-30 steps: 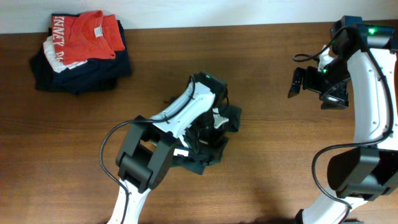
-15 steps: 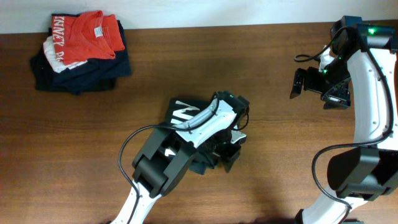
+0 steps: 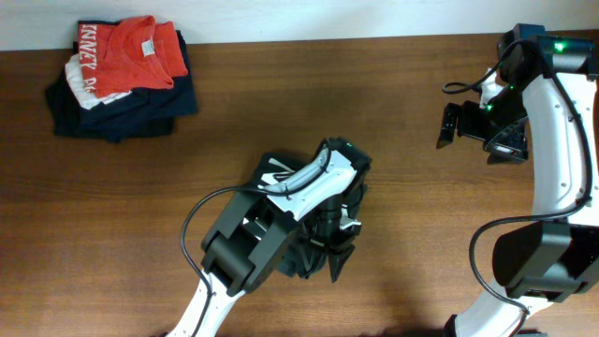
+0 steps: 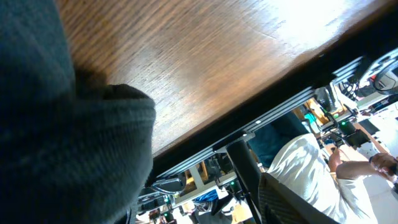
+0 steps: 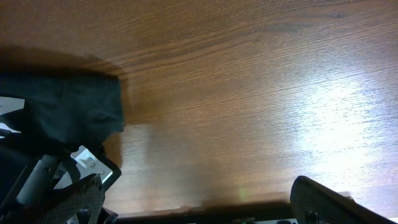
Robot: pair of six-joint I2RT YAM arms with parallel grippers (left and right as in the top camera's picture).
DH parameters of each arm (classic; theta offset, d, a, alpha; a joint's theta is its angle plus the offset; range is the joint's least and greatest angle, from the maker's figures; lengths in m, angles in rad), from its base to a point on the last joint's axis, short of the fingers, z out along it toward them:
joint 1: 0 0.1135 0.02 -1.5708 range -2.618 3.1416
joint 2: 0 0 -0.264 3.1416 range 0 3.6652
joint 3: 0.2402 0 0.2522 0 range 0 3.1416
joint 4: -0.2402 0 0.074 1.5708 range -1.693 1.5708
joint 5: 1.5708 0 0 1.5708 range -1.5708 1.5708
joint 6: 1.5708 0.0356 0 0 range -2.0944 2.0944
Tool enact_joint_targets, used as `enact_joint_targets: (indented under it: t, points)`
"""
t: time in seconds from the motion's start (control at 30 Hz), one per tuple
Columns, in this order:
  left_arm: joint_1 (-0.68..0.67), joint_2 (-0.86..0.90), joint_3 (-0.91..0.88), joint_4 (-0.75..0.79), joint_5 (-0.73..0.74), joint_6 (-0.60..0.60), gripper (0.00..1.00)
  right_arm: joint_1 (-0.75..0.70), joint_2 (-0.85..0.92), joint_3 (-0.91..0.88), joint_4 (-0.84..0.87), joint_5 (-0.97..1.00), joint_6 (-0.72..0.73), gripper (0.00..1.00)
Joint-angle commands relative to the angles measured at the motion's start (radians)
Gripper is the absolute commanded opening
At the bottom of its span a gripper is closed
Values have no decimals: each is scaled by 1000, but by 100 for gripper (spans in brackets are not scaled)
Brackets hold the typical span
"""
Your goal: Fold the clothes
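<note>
The black T-shirt (image 3: 301,245) lies bunched at the table's middle, with part of its white lettering (image 3: 277,169) showing at its back left. My left gripper (image 3: 335,245) lies over the shirt's right part and points toward the table's front edge. In the left wrist view the black cloth (image 4: 56,137) covers the left finger. The right finger (image 4: 292,205) stands well apart from it, so the jaws are open. My right gripper (image 3: 447,124) is open and empty above bare wood at the back right. The right wrist view shows the shirt (image 5: 62,112) at its left.
A stack of folded clothes sits at the back left, with a red-orange T-shirt (image 3: 126,54) on dark navy garments (image 3: 122,108). The table's front edge (image 4: 249,118) is close to my left gripper. A person (image 4: 311,162) sits beyond it.
My left gripper has swung from the shirt's back side toward the front. The shirt has shifted and its white lettering has come into view. The right arm has not moved.
</note>
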Motion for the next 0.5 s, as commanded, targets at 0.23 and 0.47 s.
enact_joint_targets:
  t: [0.23, 0.47]
  points:
    - [479, -259, 119, 16, -283, -64, 55, 6, -4, 5, -6, -282, -53, 95]
    - [695, -256, -43, 158, -31, 66, 25, 466, -4, -68, -6, -226, 11, 40]
